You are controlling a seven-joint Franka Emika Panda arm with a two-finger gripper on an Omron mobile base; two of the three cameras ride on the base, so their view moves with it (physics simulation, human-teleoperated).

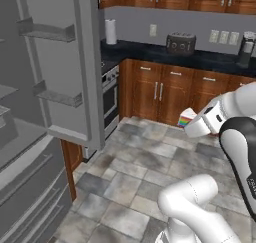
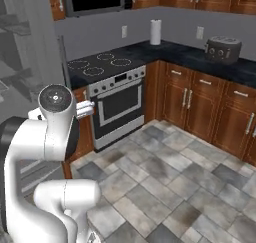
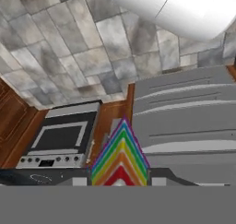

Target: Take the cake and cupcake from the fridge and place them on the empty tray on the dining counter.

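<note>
My gripper (image 1: 190,122) is shut on the cake (image 1: 185,118), a white-frosted wedge with rainbow layers, and holds it in the air over the tiled floor. In the hand view the cake's rainbow side (image 3: 120,158) stands between the fingers of the gripper (image 3: 120,180). The grey fridge (image 1: 30,187) is at the left with its door (image 1: 60,62) swung open, and its lower drawers (image 3: 184,117) are seen from above. The cupcake, the tray and the dining counter are out of view.
A steel oven with a black cooktop (image 2: 120,99) stands beside the fridge. Brown base cabinets (image 1: 160,92) carry a dark counter with a toaster (image 1: 180,43) and a paper towel roll (image 1: 110,32). Open tiled floor (image 2: 165,177) lies in front of them.
</note>
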